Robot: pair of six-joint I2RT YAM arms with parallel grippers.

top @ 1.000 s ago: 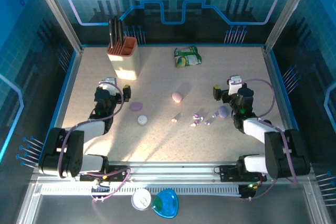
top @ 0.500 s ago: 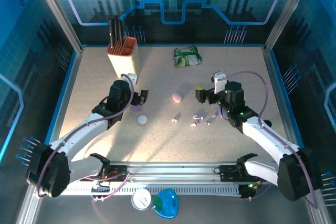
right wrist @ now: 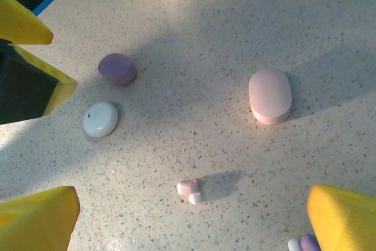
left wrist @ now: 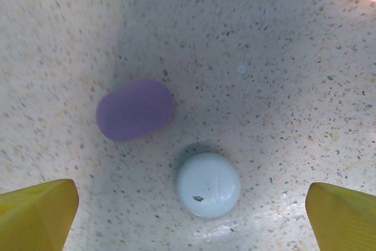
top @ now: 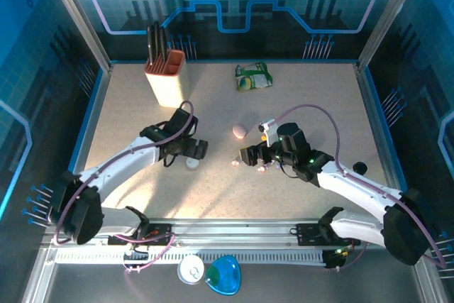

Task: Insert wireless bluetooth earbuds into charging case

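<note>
Several stubby earbuds (right wrist: 189, 190), pink, lilac and white, lie near the pink case (right wrist: 270, 96) on the speckled table (right wrist: 194, 33); left pincer (left wrist: 191, 207) and right pincer (right wrist: 191, 218) gape, released.

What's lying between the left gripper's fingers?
The white round case, touching neither of the fingers, as the left wrist view shows. The lilac case lies just beyond the gap.
</note>
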